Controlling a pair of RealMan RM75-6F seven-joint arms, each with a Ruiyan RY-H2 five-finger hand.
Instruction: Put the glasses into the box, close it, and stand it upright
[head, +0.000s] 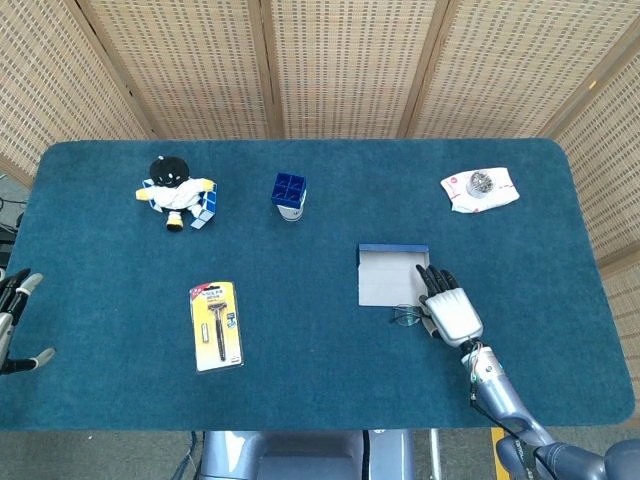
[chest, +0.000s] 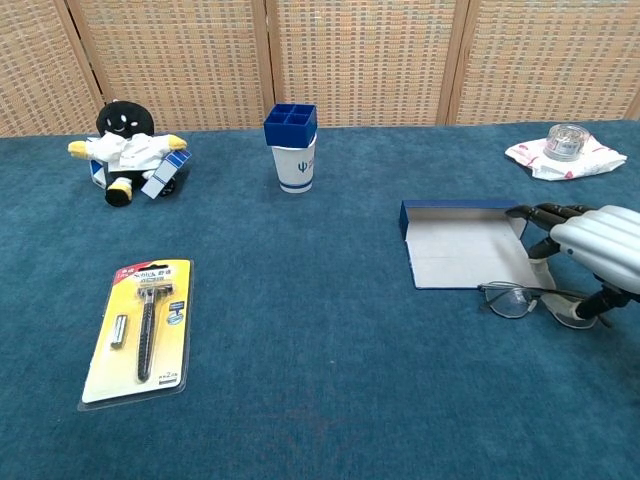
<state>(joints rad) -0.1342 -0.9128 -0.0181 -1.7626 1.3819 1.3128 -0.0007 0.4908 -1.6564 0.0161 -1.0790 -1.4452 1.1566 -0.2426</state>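
Box (chest: 462, 252): blue, open, lying flat on the table (head: 320, 400), pale interior showing nothing inside.
Glasses (chest: 530, 299): on the cloth just outside the box's near right corner, touching its edge.
Right hand (chest: 590, 250): directly over the glasses' right half, fingers (chest: 545, 213) curled down around the frame; whether they actually clamp it cannot be told.
Left hand (head: 15, 320): far left of the box at the table edge, fingers apart, holding nothing.
Cup (chest: 295, 150): well left of and behind the box, topped by a blue four-cell insert; contents not visible.
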